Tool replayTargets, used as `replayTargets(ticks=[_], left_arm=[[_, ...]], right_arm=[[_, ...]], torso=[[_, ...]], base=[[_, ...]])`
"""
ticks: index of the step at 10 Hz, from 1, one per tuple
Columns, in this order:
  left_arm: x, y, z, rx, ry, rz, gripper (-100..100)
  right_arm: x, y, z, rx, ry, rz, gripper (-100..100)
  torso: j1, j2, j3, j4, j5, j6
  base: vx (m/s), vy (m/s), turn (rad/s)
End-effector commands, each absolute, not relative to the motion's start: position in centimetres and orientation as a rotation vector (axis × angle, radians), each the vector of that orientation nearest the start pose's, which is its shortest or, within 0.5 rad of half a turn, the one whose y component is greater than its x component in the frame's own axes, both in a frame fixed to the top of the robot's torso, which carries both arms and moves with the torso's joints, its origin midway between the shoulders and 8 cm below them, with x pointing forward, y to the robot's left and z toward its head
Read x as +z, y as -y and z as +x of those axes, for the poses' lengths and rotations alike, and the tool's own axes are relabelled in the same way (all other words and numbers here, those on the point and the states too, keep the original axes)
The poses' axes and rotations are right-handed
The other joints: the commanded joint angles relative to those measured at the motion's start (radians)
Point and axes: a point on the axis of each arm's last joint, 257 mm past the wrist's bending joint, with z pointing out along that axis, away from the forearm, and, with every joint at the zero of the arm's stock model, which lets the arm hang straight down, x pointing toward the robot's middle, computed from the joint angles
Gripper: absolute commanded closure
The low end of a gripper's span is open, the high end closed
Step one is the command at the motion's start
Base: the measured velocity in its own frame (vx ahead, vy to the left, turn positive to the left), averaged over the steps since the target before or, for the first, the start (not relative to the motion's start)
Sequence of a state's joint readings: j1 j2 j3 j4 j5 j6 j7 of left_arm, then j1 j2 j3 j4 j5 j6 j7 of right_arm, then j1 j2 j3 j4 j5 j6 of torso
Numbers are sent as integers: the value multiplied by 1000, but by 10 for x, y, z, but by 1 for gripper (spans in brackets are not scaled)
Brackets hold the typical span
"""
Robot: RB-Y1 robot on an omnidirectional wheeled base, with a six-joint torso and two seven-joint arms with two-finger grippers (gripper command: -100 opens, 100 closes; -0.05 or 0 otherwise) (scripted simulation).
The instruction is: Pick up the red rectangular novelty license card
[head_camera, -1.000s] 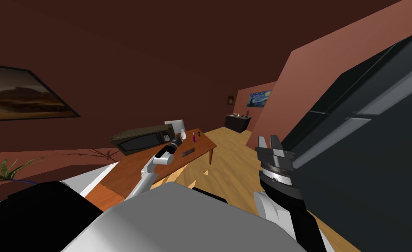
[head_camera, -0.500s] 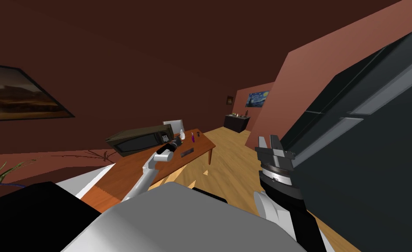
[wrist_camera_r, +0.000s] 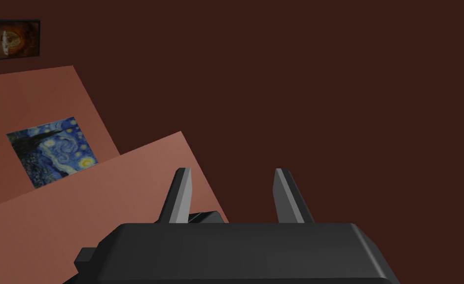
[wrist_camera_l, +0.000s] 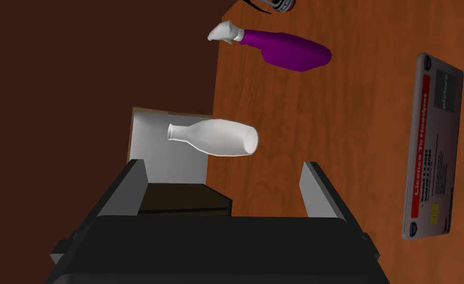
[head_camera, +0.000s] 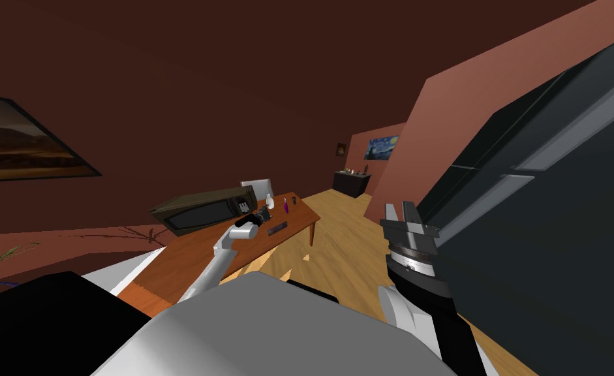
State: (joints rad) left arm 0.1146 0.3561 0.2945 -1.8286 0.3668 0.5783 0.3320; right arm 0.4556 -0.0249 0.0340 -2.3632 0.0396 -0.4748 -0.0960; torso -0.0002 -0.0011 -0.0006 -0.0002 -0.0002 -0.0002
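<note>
The card (wrist_camera_l: 433, 148) is a flat grey rectangle with a red band and white lettering along one long side. It lies flat on the brown wooden table (wrist_camera_l: 354, 123). In the head view the card (head_camera: 278, 227) is a small dark slab near the table's front edge. My left gripper (wrist_camera_l: 228, 185) hovers open over the table with nothing between its fingers. The card lies off to the side of one finger (wrist_camera_l: 319, 187), outside the gap. From the head, the left gripper (head_camera: 263, 213) sits just behind the card. My right gripper (wrist_camera_r: 233, 195) is open and held up at my right (head_camera: 403, 212).
A white bottle (wrist_camera_l: 213, 138) stands ahead of the left gripper, and a purple spray bottle (wrist_camera_l: 290, 49) stands farther along the table. A dark microwave (head_camera: 201, 210) takes up the table's back left. A tall dark fridge (head_camera: 547, 196) rises close on my right, with wooden floor (head_camera: 338, 235) beyond the table.
The head view has swung a little, so the microwave, wall picture and plant have drifted left. My left arm has shifted slightly with it over the table. The right arm has not moved.
</note>
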Motion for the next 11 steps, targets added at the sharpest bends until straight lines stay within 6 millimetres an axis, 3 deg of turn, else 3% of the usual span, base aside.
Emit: replayTargets(ticks=[1, 11], left_arm=[[-246, -450, 479, -1052, -1032, -1872, -100], [-317, -463, 456, -889, -1052, -2223, -100]], right_arm=[[69, 253, 334, 1439, -566, 575, 0], [69, 253, 334, 1439, -566, 575, 0]], torso=[[0, 0, 0, 0, 0, 0], [1, -1, 0, 0, 0, 0]], base=[[20, -7, -25], [26, -3, -29]])
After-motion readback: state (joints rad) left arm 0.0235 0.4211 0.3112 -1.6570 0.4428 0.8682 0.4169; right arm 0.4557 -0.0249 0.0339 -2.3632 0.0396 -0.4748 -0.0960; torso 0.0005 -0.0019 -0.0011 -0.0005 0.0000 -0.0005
